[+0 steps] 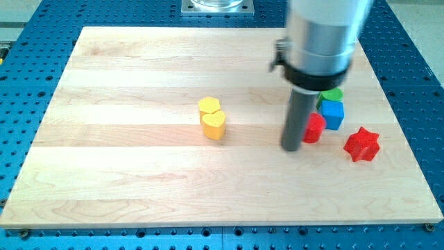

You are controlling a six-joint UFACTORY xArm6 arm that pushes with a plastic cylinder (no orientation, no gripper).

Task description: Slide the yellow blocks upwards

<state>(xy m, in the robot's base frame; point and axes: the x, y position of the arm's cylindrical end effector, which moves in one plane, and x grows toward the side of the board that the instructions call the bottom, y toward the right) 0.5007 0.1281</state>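
Observation:
Two yellow blocks sit touching near the board's middle: a yellow pentagon-like block (209,105) above and a yellow heart-shaped block (214,125) just below it. My tip (291,148) rests on the board well to the right of the yellow blocks, right beside a small red block (315,128) on its right. The rod and the arm's grey body hide part of the blocks behind them.
A blue cube (332,114) sits right of the rod with a green block (333,94) partly hidden above it. A red star block (361,144) lies at the right. The wooden board (139,173) lies on a blue perforated table.

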